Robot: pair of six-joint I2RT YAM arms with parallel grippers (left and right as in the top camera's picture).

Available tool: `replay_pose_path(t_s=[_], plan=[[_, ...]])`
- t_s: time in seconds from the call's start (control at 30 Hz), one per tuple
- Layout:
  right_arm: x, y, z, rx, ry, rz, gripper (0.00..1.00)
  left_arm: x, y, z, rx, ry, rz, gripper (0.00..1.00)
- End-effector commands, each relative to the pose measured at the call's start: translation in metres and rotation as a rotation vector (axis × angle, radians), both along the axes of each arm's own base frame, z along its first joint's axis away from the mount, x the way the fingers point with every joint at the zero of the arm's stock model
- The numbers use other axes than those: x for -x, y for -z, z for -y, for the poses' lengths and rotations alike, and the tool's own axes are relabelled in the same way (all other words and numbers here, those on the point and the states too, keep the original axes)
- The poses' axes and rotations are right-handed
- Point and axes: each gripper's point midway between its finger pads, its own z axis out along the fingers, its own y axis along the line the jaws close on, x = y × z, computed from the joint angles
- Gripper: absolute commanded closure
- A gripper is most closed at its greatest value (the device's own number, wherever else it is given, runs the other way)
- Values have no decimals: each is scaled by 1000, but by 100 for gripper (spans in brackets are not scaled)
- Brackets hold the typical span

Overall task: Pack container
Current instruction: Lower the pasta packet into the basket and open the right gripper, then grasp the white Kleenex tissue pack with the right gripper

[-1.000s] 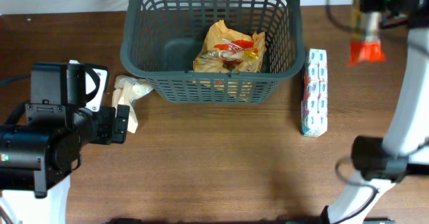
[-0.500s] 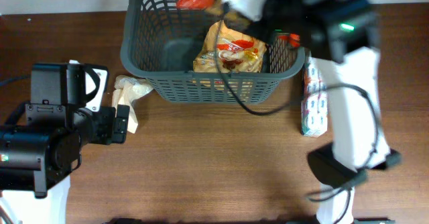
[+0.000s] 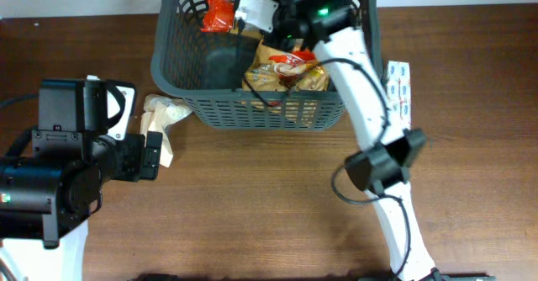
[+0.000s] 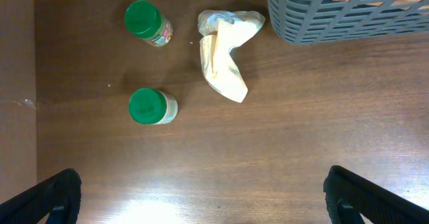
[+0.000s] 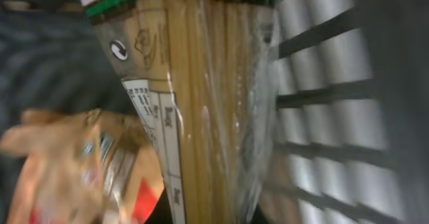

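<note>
The dark grey basket (image 3: 220, 110) stands at the table's back middle; its corner shows in the left wrist view (image 4: 335, 16). Inside lie a yellow snack bag (image 3: 286, 69) and a long spaghetti packet (image 3: 220, 10) with a red end. My right gripper (image 3: 282, 12) reaches over the basket and is shut on the spaghetti packet (image 5: 194, 96), which fills the right wrist view next to the basket wall (image 5: 335, 96); its fingers are hidden. My left gripper (image 4: 201, 204) is open and empty over bare table, left of the basket.
Two green-lidded jars (image 4: 149, 24) (image 4: 153, 107) and a crumpled cream bag (image 4: 224, 56) lie left of the basket. A blue-and-white carton (image 3: 397, 83) lies to its right, partly behind my right arm.
My right arm swung from the far right over the basket, carrying the spaghetti packet down inside it towards the back left. The left arm has not moved.
</note>
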Motion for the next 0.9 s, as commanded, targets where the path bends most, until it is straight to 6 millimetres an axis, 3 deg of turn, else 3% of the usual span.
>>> replay_pose_path(t_s=[0.0,0.1,0.17,0.27,0.33,0.37,0.47,0.5,0.53,0.57,0.6,0.63,0.67,0.7,0.73,0.77,0.8,0.87], plan=[[-4,20,-5,-52,60,-68,96,1,-3,-1,7,-8,11,1],[1,29,-4,-55,92,-113,95,1,-3,-1,7,-8,11,1],[4,18,-2,-71,124,-117,83,1,-3,-1,7,-8,11,1],[16,-31,3,-162,201,-104,56,1,-3,-1,7,-8,11,1],[30,-70,10,-195,205,-65,47,1,-3,-1,7,-8,11,1],[38,-96,16,-213,205,-29,35,1,-3,-1,7,-8,11,1],[61,-170,44,-244,252,115,30,1,-3,-1,7,-8,11,1],[65,-184,52,-246,270,148,31,1,-3,-1,7,-8,11,1],[75,-212,71,-253,320,213,32,1,-3,-1,7,-8,11,1],[87,-251,107,-287,442,299,33,1,-3,-1,7,-8,11,1],[92,-264,124,-305,495,326,33,1,-3,-1,7,-8,11,1],[99,-284,154,-351,593,361,33,1,-3,-1,7,-8,11,1],[103,-292,176,-385,659,373,32,1,-3,-1,7,-8,11,1],[107,-301,210,-432,760,379,32,1,-3,-1,7,-8,11,1],[109,-301,246,-465,875,373,32,1,-3,-1,7,-8,11,1],[109,-298,265,-485,939,361,32,1,-3,-1,7,-8,11,1],[108,-289,298,-518,1048,327,31,1,-3,-1,7,-8,11,1],[99,-250,339,-565,1160,175,29,1,-3,-1,7,-8,11,1]])
